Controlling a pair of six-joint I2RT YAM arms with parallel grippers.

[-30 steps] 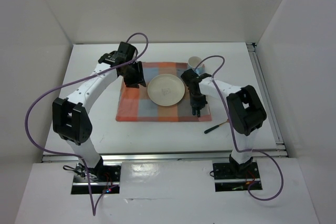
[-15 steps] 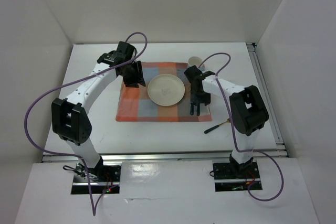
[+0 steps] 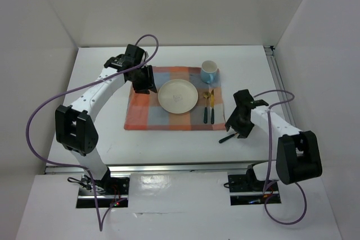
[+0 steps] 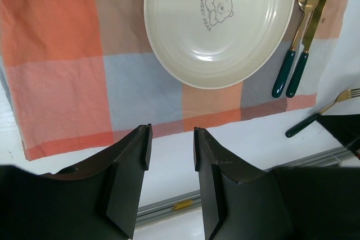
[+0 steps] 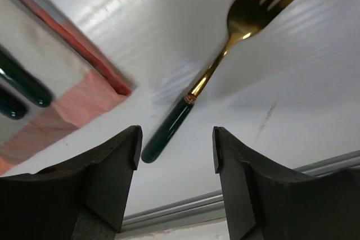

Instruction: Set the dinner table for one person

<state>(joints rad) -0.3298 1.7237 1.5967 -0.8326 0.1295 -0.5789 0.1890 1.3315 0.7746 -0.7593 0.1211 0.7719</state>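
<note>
The white dinner table (image 3: 101,133) carries an orange-and-blue checked mat (image 3: 146,111). On the mat lie a cream plate (image 3: 178,95), a spoon (image 3: 206,108) and a knife (image 3: 212,105), both with green handles. A light blue cup (image 3: 209,71) stands at the mat's far right corner. A gold fork with a green handle (image 3: 229,137) lies on the bare table off the mat's near right corner. My right gripper (image 3: 236,129) is open and empty just above the fork (image 5: 225,66), whose handle end lies between the jaws (image 5: 175,139). My left gripper (image 4: 171,139) is open and empty, held high over the mat's left part.
A metal rail (image 3: 169,166) runs along the table's near edge and another (image 3: 284,99) along the right side. White walls close in the left, far and right sides. The left wrist view shows the plate (image 4: 219,21), spoon (image 4: 295,37), knife (image 4: 312,32) and fork (image 4: 318,117).
My right gripper has left the mat's right side and moved near and right, to over the fork. The spoon, knife and cup now show uncovered. The left arm has not moved.
</note>
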